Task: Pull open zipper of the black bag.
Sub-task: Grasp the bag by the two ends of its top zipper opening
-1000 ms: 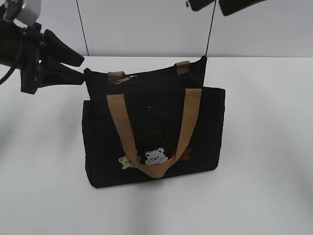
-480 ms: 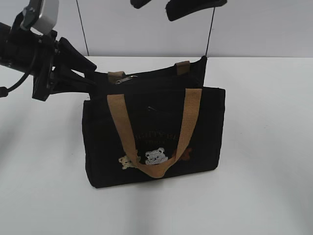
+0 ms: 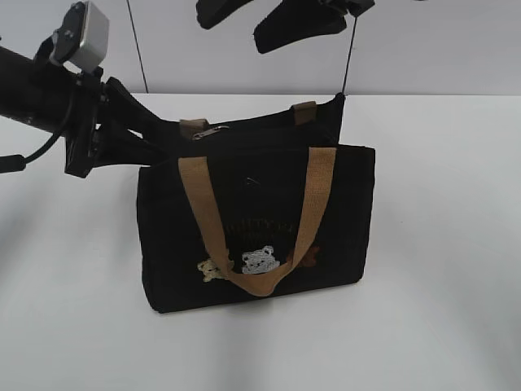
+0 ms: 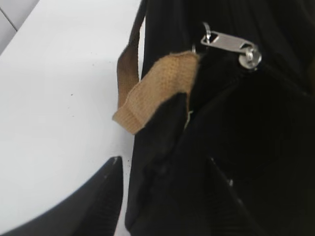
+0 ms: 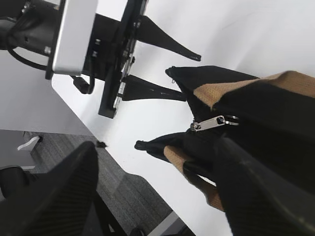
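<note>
The black bag point(image 3: 260, 212) stands upright on the white table, tan handles point(image 3: 199, 204) hanging down its front. The zipper runs along its top edge, with the silvery pull tab point(image 3: 213, 130) near the left end, also seen in the left wrist view point(image 4: 227, 42) and the right wrist view point(image 5: 211, 123). My left gripper point(image 3: 155, 134) is open, and its fingers straddle the bag's top-left corner point(image 4: 157, 162); a gap shows beside one finger point(image 4: 101, 196). My right gripper point(image 3: 229, 34) hangs open above the bag's left part, with nothing between its fingers point(image 5: 69, 187).
The white table point(image 3: 440, 309) spreads around the bag. A pale wall with dark vertical seams point(image 3: 137, 49) rises behind it. In the right wrist view the table's edge point(image 5: 147, 196) drops to grey floor. A folded tan strap end point(image 4: 157, 88) lies by the pull tab.
My left gripper has moved right, up to the bag's top-left corner. My right gripper has come down and leftward into view above the bag. The bag has not moved.
</note>
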You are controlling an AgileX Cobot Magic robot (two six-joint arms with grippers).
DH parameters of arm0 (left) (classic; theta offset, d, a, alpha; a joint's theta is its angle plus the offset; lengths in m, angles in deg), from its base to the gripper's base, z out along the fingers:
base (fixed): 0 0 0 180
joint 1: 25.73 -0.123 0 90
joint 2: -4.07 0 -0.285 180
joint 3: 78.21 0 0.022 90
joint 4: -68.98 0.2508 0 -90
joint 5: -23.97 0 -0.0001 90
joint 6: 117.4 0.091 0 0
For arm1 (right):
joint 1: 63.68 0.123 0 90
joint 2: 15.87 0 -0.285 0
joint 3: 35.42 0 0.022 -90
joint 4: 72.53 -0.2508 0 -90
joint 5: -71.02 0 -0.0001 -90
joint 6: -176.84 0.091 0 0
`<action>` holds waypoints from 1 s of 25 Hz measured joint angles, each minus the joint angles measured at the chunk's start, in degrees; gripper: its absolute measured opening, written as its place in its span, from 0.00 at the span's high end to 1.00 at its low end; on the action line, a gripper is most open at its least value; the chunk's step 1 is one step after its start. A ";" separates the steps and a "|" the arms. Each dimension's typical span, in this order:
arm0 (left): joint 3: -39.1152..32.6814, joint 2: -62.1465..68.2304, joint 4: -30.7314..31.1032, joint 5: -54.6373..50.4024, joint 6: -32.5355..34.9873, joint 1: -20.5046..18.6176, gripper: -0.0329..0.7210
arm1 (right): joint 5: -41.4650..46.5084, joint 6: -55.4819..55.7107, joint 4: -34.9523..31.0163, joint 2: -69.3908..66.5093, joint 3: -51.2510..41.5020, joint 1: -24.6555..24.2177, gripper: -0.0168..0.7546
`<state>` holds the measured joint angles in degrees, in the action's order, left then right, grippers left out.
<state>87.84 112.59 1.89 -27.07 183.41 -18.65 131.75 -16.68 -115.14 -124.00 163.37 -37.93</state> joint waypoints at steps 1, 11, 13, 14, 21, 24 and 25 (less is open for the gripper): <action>0.00 0.35 -0.05 0.00 0.00 0.16 0.43 | 0.00 0.00 -0.15 -0.16 0.06 0.00 0.26; 0.04 -0.77 -0.48 0.32 0.00 0.40 0.55 | -1.32 -1.39 -1.20 -3.83 0.23 2.29 0.26; 0.04 -1.48 -0.56 0.50 0.00 0.40 0.57 | -2.22 -1.56 -1.20 -4.55 0.29 2.91 0.26; 0.04 -1.55 -0.56 0.57 0.00 0.40 0.60 | -2.49 -1.61 -1.20 -5.02 0.29 3.05 0.26; 0.11 -1.55 -0.08 0.57 0.02 0.40 0.85 | -2.87 -1.61 1.79 -8.13 0.29 3.18 0.26; 0.11 -1.55 -0.02 0.57 0.07 0.40 0.89 | -3.57 -1.61 2.56 -9.17 0.29 3.18 0.26; 0.11 -1.55 -0.02 0.52 0.07 0.40 0.89 | -3.91 -1.61 2.96 -9.50 0.29 3.18 0.26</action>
<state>87.95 111.04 1.87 -26.55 183.48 -18.26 127.84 -18.30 -112.18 -133.50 163.66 -34.75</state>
